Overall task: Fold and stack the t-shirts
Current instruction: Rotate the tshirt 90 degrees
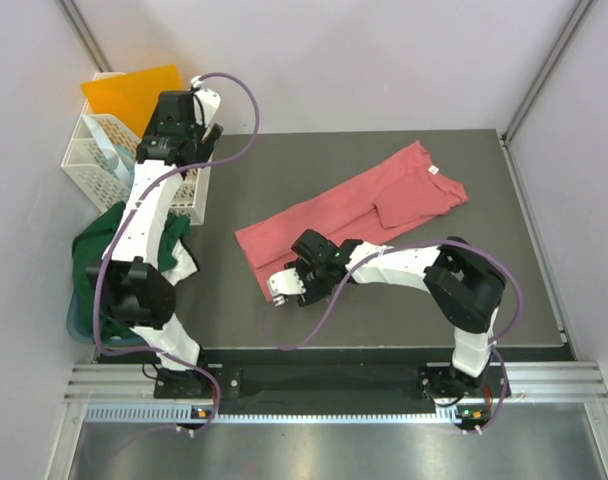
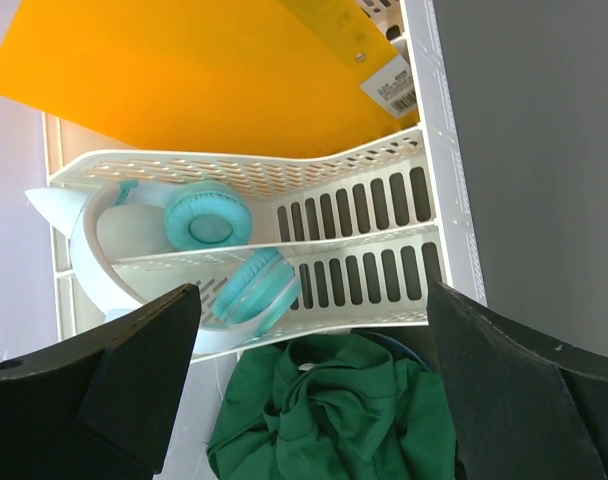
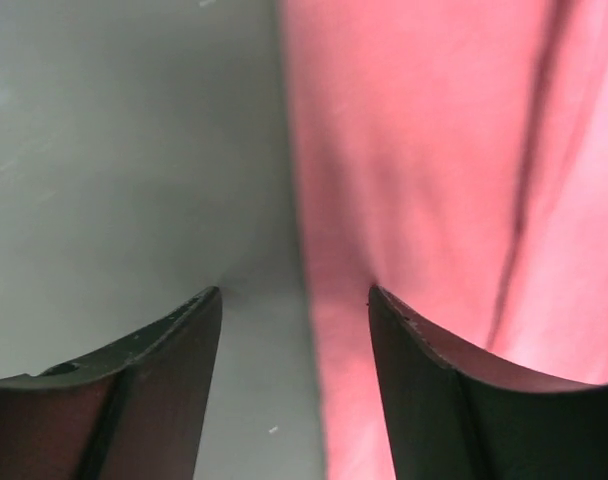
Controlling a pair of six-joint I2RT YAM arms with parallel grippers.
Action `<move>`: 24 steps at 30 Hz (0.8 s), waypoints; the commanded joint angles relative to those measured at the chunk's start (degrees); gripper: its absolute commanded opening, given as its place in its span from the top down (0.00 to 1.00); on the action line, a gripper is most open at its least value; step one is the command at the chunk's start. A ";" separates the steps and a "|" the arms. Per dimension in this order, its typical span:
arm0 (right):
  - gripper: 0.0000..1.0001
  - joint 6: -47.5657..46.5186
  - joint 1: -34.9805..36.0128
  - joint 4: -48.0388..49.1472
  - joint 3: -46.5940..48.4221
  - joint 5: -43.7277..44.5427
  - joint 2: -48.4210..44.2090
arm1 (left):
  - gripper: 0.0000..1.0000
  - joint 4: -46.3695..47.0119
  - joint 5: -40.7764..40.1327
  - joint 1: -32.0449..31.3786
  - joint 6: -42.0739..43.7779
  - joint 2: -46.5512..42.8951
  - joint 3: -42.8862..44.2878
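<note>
The right gripper (image 3: 294, 295), spread, straddles the pink t-shirt (image 1: 354, 205) edge at frame centre; closing may catch only one layer. The left gripper (image 1: 212, 115) is spread at upper left, and the green t-shirt (image 1: 96, 245) lies crumpled at the left edge.

The whole surface (image 1: 314, 170) is seen from above and behind the arm bases, while the white basket (image 2: 354, 180) is viewed closely from the left wrist and the salmon-pink t-shirt (image 3: 434, 150) very closely from the right, both shared overhead.
</note>
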 commanded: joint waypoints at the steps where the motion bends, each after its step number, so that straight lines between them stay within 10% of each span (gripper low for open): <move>1: 0.47 0.40 0.82 5.13 3.31 1.36 2.24 | 0.01 1.22 0.52 0.07 -1.09 -3.60 -1.33; 15: 0.92 1.19 0.82 -0.82 2.87 -1.10 4.27 | 0.01 3.86 0.52 0.07 2.08 -1.06 2.79; 24: 0.97 2.15 0.90 -10.33 -5.20 -4.18 -5.40 | 0.01 4.92 2.80 0.07 4.19 1.31 5.43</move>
